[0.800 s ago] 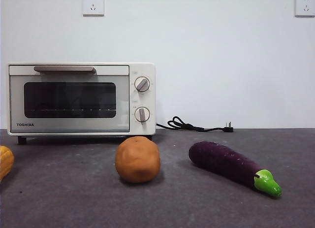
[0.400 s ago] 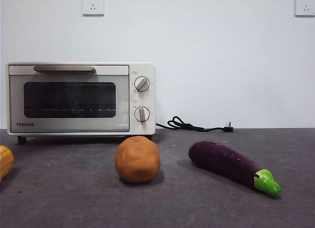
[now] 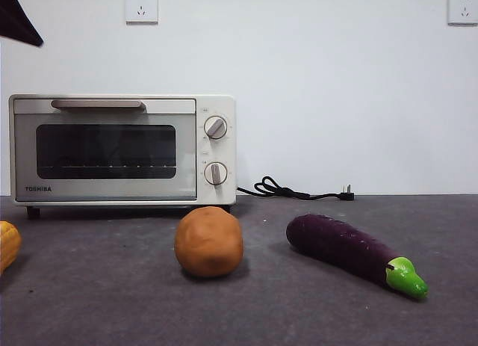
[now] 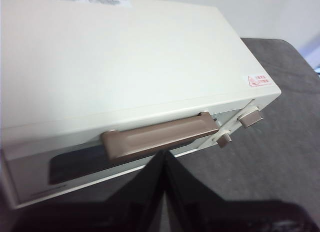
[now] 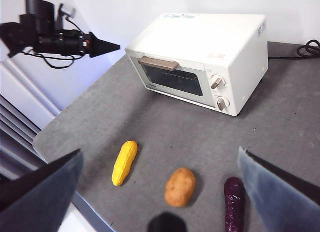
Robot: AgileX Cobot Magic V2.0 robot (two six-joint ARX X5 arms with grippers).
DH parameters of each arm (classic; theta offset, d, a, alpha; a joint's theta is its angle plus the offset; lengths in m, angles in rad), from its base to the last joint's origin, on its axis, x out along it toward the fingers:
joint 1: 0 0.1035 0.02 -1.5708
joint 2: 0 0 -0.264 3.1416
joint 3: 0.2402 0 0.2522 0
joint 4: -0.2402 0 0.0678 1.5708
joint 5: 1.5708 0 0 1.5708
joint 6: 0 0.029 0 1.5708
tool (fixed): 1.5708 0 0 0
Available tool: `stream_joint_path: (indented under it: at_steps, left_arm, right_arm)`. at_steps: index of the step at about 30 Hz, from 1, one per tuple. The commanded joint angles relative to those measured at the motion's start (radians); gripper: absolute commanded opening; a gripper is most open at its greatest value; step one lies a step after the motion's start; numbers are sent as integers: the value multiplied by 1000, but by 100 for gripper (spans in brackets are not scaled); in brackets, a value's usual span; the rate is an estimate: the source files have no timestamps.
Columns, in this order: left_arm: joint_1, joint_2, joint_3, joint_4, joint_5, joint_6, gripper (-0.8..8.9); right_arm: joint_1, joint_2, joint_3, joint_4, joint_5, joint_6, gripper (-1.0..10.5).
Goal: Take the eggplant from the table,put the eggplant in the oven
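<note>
The eggplant (image 3: 349, 250) is seen lying on the table (image 3: 112, 301) towards its right edge, stem cap nearest the front edge, beside an orange-brown ball (image 3: 209, 241). The oven (image 3: 123, 150) is placed at the back left, door shut. The left gripper (image 4: 165, 159) is held above the oven handle (image 4: 160, 135), jaws pressed together. The right gripper (image 5: 160, 192) is held high over the table, jaws spread wide, nothing between them
</note>
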Motion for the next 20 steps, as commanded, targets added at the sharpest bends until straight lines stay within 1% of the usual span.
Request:
stream_joint_path:
  at_steps: [1,5,10,15,20]
  left_arm:
    - [-5,45,-2,29,32,-5,-6]
    - [-39,87,-2,74,26,-8,-6]
    - [-73,110,-2,134,-57,-6,-6]
    - [-105,121,-2,177,-132,15,-6]
    - [-124,148,-2,191,-131,19,-6]
  right_arm:
    - [2,9,0,3,2,-7,602]
    - [2,16,0,-3,3,-6,599]
    - [2,25,0,-19,2,-6,599]
    - [8,29,0,-27,2,-3,599]
    - [8,29,0,-27,2,-2,599]
